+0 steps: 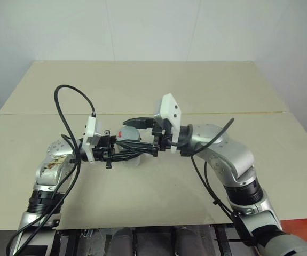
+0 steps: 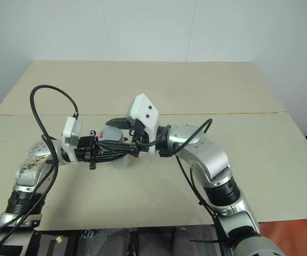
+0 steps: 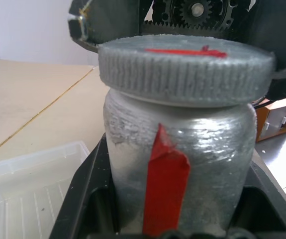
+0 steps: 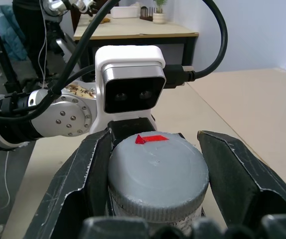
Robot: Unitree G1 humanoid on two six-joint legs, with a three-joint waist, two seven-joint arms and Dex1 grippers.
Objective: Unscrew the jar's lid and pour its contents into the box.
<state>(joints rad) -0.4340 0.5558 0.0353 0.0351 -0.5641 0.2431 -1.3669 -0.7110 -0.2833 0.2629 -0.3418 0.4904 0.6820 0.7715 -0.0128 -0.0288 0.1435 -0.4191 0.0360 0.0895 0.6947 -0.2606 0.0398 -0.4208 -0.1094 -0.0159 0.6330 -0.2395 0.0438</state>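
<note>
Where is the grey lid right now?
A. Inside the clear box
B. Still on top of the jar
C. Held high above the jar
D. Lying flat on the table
B: the lid sits on the mouth of the jar, which the left gripper holds above the table, while the right gripper has a finger on either side of the lid.

I'm reading no text anywhere; the jar (image 3: 182, 164) and its lid (image 4: 156, 172) are showing plain red tape marks, unlettered.
</note>
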